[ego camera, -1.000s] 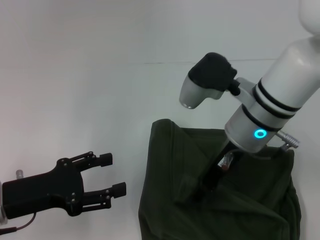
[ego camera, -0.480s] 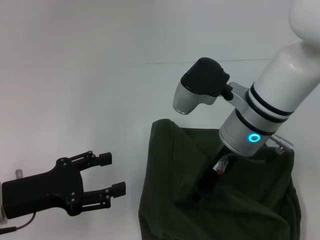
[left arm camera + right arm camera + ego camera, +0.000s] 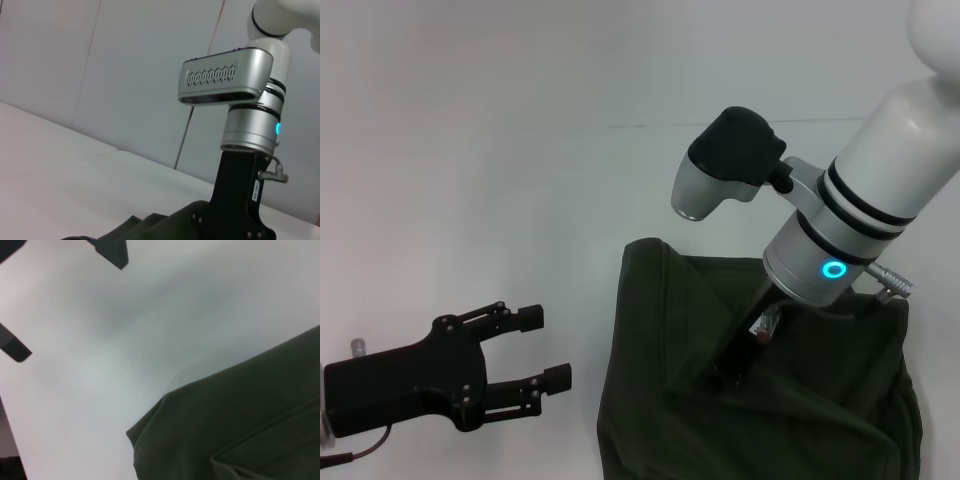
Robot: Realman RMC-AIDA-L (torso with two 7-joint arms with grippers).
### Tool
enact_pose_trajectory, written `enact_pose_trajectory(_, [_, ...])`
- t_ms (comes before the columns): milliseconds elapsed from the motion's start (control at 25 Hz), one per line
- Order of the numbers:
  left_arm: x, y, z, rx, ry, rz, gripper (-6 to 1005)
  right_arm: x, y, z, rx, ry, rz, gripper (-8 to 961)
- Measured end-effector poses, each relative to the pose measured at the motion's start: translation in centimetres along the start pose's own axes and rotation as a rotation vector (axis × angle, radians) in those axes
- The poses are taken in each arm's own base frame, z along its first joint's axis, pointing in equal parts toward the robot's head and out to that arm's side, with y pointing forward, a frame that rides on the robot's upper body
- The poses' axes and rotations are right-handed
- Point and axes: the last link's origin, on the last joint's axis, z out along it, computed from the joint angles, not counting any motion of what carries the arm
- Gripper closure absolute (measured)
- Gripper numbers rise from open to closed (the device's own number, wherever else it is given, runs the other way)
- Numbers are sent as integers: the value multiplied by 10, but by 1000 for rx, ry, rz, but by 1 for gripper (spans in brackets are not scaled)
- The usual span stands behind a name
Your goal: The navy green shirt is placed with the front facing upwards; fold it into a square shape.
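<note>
Olive shirt (image 3: pixel 760 400) under right tool (image 3: pixel 730 372), grip unclear; left tool (image 3: pixel 545 350) spread, apart.

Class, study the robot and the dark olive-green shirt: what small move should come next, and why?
Probably the right gripper should grip and pull the dark olive-green cotton shirt: it sits down among creases on the bunched, partly folded cloth, while the open left gripper hovers beside the shirt over the white table.

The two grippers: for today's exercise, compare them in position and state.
The left gripper hangs over bare white table, apart from the navy green shirt; the right gripper is down on the shirt's folds. The left's fingers are open and empty; the right's are hidden. Both are black.
</note>
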Motion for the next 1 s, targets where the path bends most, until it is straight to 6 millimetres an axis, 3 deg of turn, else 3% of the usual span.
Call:
enact_pose_trajectory(40, [0,0,0,0,0,0,152,0,0,-1,0,-3,1,924])
enact_pose_trajectory(400, [-1,0,-1,3,-1,-2,152,20,-11,-37,-17,-150,131,939])
enact_pose_trajectory(600, [-1,0,-1,4,-1,-2,152,53,-28,-52,-11,-244,255,942])
enact_pose_trajectory(1000, [-2,0,1,1,2,-11,152,118,-60,-57,17,-410,467,940])
